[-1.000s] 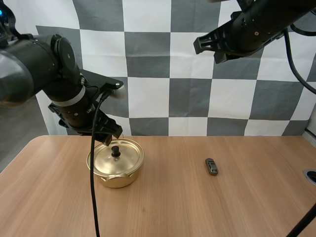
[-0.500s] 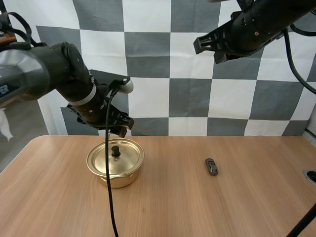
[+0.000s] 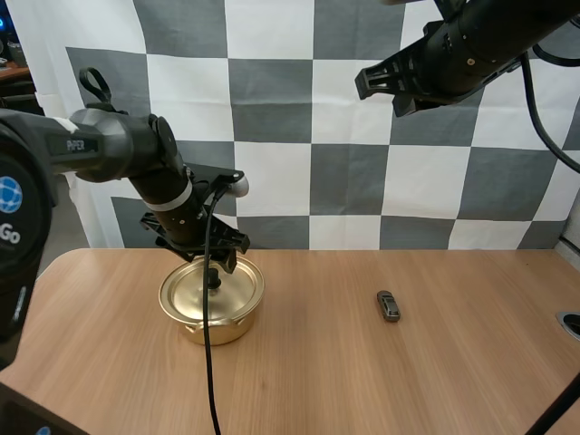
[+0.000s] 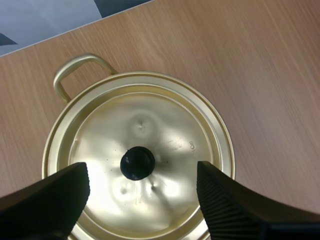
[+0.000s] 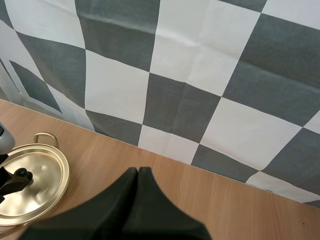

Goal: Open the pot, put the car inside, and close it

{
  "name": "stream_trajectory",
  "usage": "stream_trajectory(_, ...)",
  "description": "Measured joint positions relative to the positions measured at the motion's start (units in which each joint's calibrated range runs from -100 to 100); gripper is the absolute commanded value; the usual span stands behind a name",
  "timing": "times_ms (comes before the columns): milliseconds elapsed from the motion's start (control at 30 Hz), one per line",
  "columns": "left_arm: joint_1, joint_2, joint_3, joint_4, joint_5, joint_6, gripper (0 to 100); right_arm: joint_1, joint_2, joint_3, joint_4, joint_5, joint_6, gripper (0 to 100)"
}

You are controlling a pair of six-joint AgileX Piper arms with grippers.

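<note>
The left gripper (image 4: 141,176) hangs just over the shiny gold metal pot (image 3: 217,328). Its 2 fingers stand wide apart on either side of the lid's round black knob (image 4: 137,163), gripping nothing. The right gripper (image 5: 138,175) is pressed closed and empty, high above the pot. The small dark toy car (image 3: 389,305) lies well to the pot's right.

Left gripper (image 4: 141,172) spread wide, right gripper (image 5: 137,176) closed.

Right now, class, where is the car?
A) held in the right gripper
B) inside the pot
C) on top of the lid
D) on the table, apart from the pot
D: the car lies on the table, well clear of the pot, whose lid is on, and the right gripper is shut on nothing.
</note>
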Motion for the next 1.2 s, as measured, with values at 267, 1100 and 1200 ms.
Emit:
stream_trajectory(267, 0.00, 4.07, 0.00, 0.11, -2.89, 0.00, 100, 0.00, -0.14, 0.00, 0.00, 0.00, 0.00, 0)
stream_trajectory(1100, 0.00, 9.41, 0.00, 2.42, -5.77, 0.00, 100, 0.00, -0.14, 0.00, 1.19, 0.00, 0.00, 0)
stream_trajectory(1200, 0.00, 9.41, 0.00, 2.42, -5.77, 0.00, 100, 0.00, -0.14, 0.00, 1.19, 0.00, 0.00, 0)
